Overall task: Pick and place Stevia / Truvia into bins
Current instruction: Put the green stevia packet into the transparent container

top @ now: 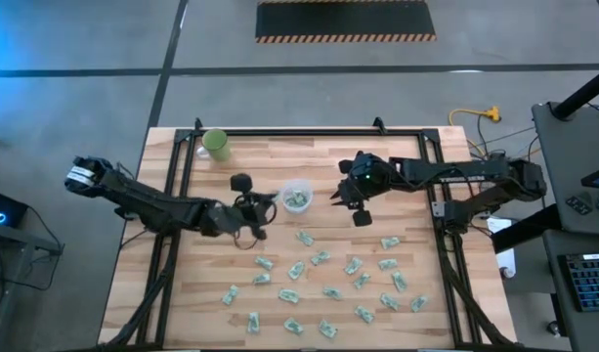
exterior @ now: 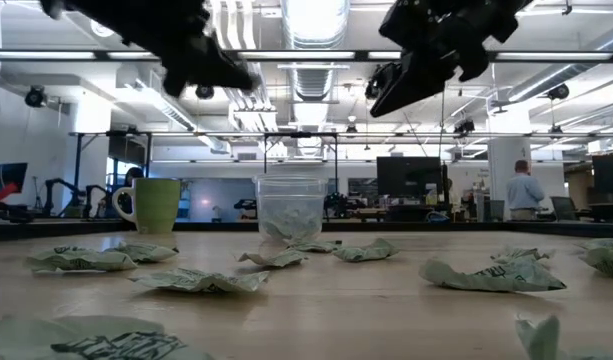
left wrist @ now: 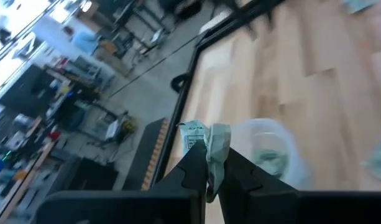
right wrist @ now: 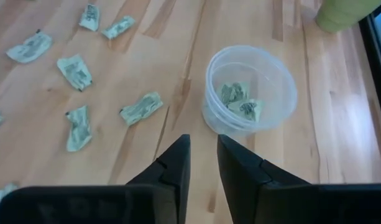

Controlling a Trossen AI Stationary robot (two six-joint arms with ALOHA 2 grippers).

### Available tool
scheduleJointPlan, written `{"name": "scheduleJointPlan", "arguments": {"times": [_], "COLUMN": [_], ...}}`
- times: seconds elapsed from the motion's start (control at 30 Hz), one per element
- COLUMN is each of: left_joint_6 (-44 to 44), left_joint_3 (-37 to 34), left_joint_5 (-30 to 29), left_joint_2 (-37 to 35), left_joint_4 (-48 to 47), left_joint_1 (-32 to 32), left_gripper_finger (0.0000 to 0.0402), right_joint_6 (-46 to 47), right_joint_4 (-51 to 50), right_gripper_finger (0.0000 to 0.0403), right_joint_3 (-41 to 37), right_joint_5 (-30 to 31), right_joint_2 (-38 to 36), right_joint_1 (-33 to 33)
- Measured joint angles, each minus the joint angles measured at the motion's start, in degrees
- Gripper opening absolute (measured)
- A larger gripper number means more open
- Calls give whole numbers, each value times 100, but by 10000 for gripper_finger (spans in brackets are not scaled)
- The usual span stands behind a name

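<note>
Many pale green and white Stevia packets [top: 319,288] lie flat over the near half of the wooden table. The clear round cup [top: 297,196] stands upright at mid-table with a few packets [right wrist: 240,102] inside. My left gripper [left wrist: 210,155] hangs above the table just left of the cup, shut on one crumpled packet [left wrist: 215,137]. On the cup's right, my right gripper [right wrist: 202,155] hovers above the table, open by a narrow gap with nothing between its fingers. My left gripper pinches the crumpled packet by its lower part [left wrist: 212,167] between its two fingers. The fingers reach in nearly level from the table's left side. The rest of the packet sticks out past the fingertips, lifted clear of the table beside the cup [left wrist: 271,149].
An opaque light-green cup [top: 217,145] stands near the table's far left corner. A black frame rail [top: 309,132] runs along the far edge and the sides. Bare wood lies between the clear cup and the far rail.
</note>
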Motion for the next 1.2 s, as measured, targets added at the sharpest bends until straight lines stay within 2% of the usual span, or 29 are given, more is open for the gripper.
{"name": "scheduleJointPlan", "arguments": {"times": [0.27, 0.57, 0.77, 0.9, 1.03, 1.2], "left_joint_6": [28, 59, 64, 8, 5, 10], "left_joint_3": [122, 463, 563, 610, 617, 645], "left_joint_5": [144, 1570, 1764, 2254, 2322, 2265], "left_joint_2": [884, 1518, 1676, 1681, 1668, 1657], "left_joint_4": [493, 587, 541, 379, 378, 424], "left_joint_1": [797, 1360, 1476, 1522, 1547, 1549], "left_gripper_finger": [8, 8, 9, 11, 38, 93], "right_joint_6": [126, 270, 274, 273, 273, 276], "right_joint_4": [-349, -477, -482, -467, -458, -469], "right_gripper_finger": [68, 68, 68, 68, 68, 68], "right_joint_3": [-39, -78, -198, -311, -393, -427], "right_joint_5": [-2, -2, -2, -2, -2, -2], "right_joint_2": [-488, -654, -643, -645, -643, -643], "right_joint_1": [0, 0, 0, 0, 0, 0]}}
